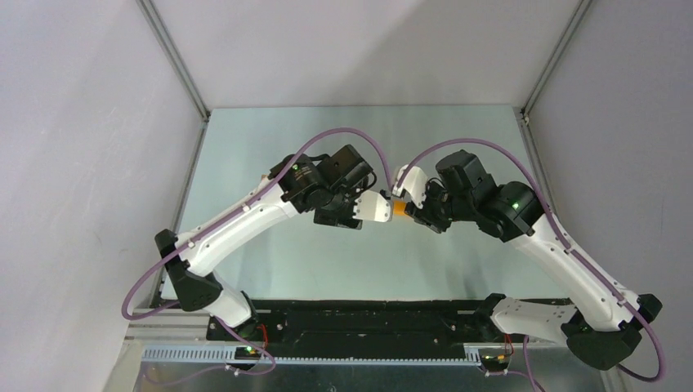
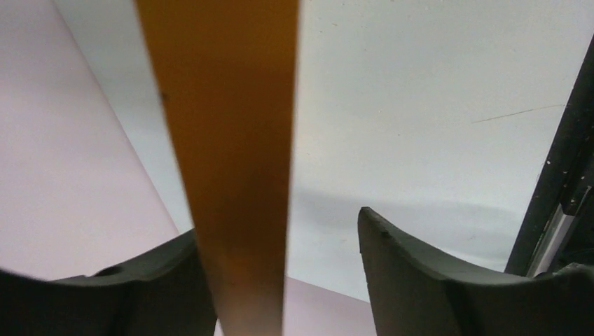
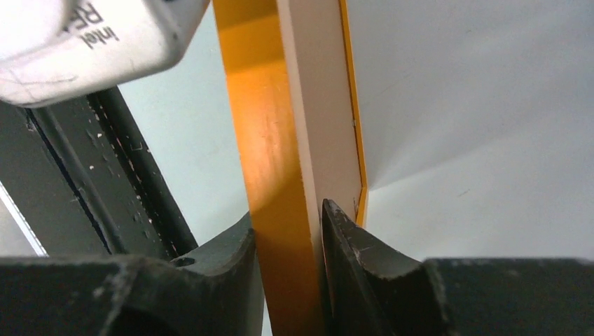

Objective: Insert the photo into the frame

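Note:
The frame [image 1: 398,209] is held up in the air between my two arms over the middle of the table, so the top view shows only a small orange piece of it. In the left wrist view an orange bar of the frame [image 2: 224,140] rests against the left finger of my left gripper [image 2: 277,227]. The right finger [image 2: 399,259] stands well apart from it, so this gripper is open. My right gripper [image 3: 287,213] is shut on the frame [image 3: 277,161], one finger on each face of its bar. The photo is out of view.
The pale grey-green table [image 1: 351,131] lies under both arms, with white walls round it on three sides. A black rail [image 1: 368,314] runs along the near edge by the arm bases. The left arm's white camera housing [image 3: 91,42] sits close beside the frame.

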{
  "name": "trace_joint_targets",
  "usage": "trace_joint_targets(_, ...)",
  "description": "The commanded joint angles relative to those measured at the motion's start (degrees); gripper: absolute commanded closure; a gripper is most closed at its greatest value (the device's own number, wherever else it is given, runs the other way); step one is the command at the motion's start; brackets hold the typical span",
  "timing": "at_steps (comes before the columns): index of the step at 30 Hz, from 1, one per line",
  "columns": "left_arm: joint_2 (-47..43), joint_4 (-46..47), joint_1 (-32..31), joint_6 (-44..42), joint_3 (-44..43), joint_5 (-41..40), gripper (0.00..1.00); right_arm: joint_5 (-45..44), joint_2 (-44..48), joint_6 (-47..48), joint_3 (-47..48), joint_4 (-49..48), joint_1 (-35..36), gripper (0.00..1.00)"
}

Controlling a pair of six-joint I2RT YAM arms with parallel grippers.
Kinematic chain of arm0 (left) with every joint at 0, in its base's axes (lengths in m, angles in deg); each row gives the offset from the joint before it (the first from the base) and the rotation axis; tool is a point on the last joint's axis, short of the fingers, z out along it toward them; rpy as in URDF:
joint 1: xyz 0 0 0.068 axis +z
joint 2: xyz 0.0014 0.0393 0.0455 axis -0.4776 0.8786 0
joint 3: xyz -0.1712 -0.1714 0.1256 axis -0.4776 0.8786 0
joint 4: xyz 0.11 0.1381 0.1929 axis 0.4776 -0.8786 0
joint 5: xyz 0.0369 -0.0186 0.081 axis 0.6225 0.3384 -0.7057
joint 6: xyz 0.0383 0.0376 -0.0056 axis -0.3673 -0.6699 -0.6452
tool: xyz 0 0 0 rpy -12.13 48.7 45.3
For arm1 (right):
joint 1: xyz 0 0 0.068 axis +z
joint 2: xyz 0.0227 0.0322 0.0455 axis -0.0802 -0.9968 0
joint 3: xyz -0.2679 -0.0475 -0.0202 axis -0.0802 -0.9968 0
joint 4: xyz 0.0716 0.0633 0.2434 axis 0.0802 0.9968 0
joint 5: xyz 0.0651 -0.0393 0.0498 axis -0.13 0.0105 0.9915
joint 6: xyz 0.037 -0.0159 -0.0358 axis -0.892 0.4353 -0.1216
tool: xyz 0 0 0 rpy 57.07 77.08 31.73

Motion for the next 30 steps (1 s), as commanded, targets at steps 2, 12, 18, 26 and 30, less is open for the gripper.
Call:
trace_joint_targets(2,1.8,5.7,-0.1,3.0,-4.6,-2.7,0.07,-0.3,-0.8,2.2,3.9,2.0,2.0,1.00)
trace_joint_targets(12,-4.3,5.8,5.6,5.7,-7.2,-2.8,0.00,5.3,-4.8,-1.3,9.5,3.6,-3.3,1.00)
trace_joint_targets(18,-10.3,8.4,13.1,8.3,-9.0,-1.3,0.00,9.5,-8.6,-4.8,14.5,4.4,-8.5,1.00)
trace_joint_targets(26,-17.5,14.7,21.6,12.5,-7.5,-2.2,0.00,9.5,-11.7,-8.6,15.4,3.0,-11.2,1.00)
trace_joint_targets(30,-21.1,16.4,23.0,13.4,-3.5,-2.4,0.00,9.9,-14.3,-11.4,17.2,2.7,-14.2,1.00)
